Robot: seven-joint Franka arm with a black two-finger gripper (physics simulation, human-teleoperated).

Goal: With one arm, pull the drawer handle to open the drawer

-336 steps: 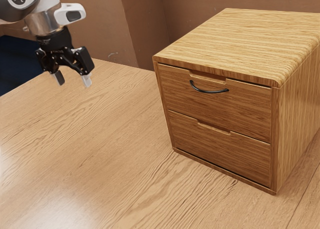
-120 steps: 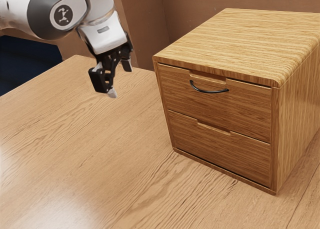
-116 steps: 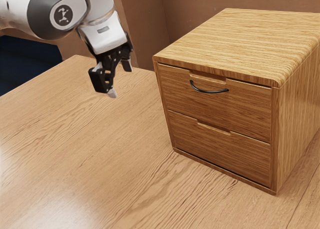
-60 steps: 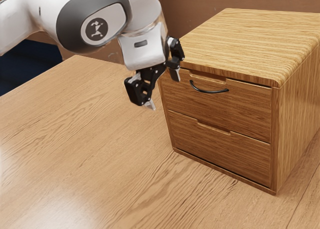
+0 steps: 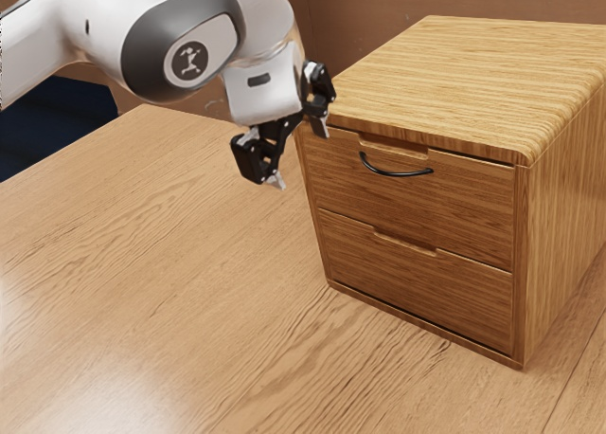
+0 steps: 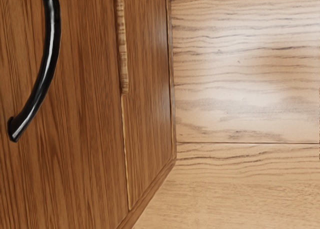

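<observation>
A wooden cabinet (image 5: 473, 83) with two drawers stands on the table at the exterior view's right. The top drawer (image 5: 445, 202) sits flush in its frame and carries a curved black handle (image 5: 393, 171). My black gripper (image 5: 296, 155) hovers open at the cabinet's front left corner, level with the top drawer and left of the handle, holding nothing. One fingertip (image 5: 275, 180) hangs over the table; the other lies near the cabinet's top edge. In the wrist view the black handle (image 6: 42, 74) curves across the drawer front (image 6: 90, 154), off to one side of my hand.
The lower drawer (image 5: 417, 273) has a small notch at its top and is flush too. The wooden table (image 5: 161, 292) stretches wide in front of and to the left of the cabinet. A brown wall (image 5: 360, 17) stands behind.
My arm has swung from the far left across the table to the cabinet's front left corner, and the hand has turned. In the last half second it rose slightly.
</observation>
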